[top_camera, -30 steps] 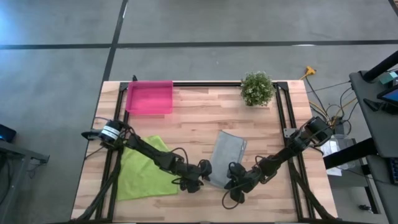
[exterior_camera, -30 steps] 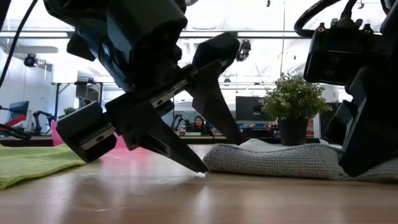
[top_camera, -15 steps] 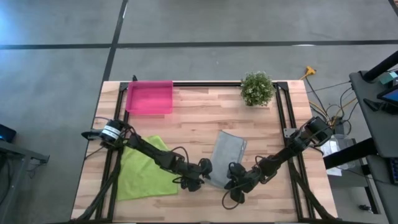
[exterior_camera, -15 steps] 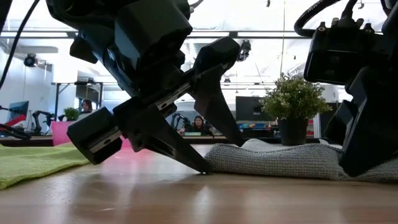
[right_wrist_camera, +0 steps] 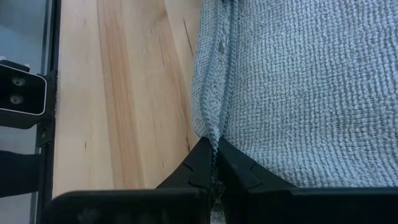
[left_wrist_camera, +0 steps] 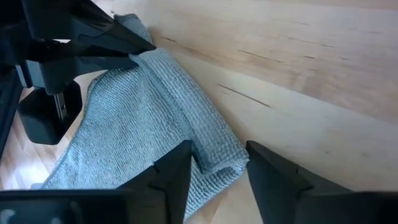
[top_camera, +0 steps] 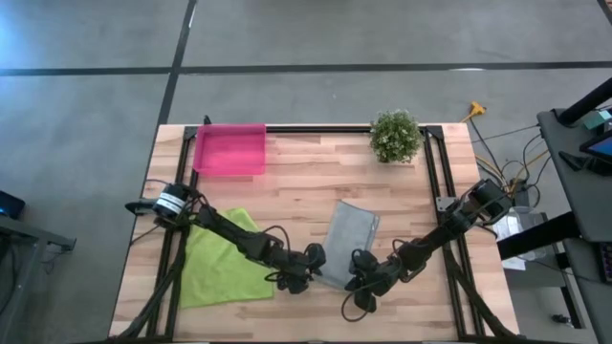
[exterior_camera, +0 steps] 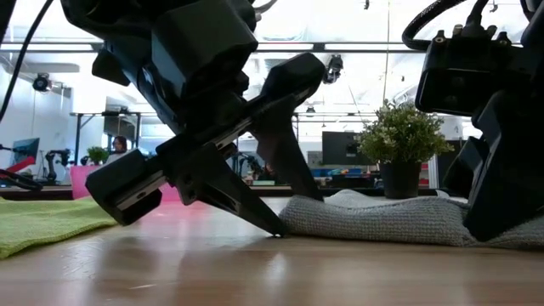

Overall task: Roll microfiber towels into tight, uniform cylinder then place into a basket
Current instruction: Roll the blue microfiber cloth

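- From above I can't read either set of jaws: the left gripper point(top_camera: 308, 270) and right gripper point(top_camera: 356, 274) are dark clumps over the near edge of the grey towel point(top_camera: 350, 234).
- The left arm covers part of the lime green towel point(top_camera: 222, 272).
- In my low view the arms hide most of the pink basket point(exterior_camera: 86, 180), and a person point(exterior_camera: 118, 145) far behind is too small to make out.

Grey towel point(top_camera: 349, 232), lime towel point(top_camera: 222, 266), pink basket point(top_camera: 229, 150), prob. translucent.
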Robot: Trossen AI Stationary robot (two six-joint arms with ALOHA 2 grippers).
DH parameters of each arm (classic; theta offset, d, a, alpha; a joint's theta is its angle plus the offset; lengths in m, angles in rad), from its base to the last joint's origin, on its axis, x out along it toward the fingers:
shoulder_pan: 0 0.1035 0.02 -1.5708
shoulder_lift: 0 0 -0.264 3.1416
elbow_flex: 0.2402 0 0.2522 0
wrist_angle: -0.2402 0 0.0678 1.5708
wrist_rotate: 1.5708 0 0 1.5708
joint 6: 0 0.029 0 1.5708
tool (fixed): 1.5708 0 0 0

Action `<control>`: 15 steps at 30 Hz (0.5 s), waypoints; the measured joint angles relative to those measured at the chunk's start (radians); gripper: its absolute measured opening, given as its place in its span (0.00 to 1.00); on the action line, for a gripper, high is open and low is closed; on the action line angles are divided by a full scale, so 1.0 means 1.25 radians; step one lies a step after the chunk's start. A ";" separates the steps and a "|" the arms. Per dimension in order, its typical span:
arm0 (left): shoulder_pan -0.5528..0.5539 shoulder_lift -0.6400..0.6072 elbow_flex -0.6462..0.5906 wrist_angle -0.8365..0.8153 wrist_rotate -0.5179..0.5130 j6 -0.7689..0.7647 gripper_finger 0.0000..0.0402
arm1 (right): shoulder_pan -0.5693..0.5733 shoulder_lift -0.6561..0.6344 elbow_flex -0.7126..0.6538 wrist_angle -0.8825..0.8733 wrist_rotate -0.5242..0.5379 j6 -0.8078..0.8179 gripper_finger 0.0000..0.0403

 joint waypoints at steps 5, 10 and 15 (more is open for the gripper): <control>-0.002 0.001 0.000 0.002 -0.002 0.000 0.27 | 0.000 0.000 0.000 0.000 0.000 0.002 0.02; -0.002 -0.001 0.000 0.006 -0.059 -0.001 0.25 | 0.000 0.000 0.000 0.000 0.000 0.003 0.02; 0.001 -0.025 0.000 0.007 -0.105 -0.001 0.25 | 0.000 0.000 0.000 0.000 0.000 0.003 0.02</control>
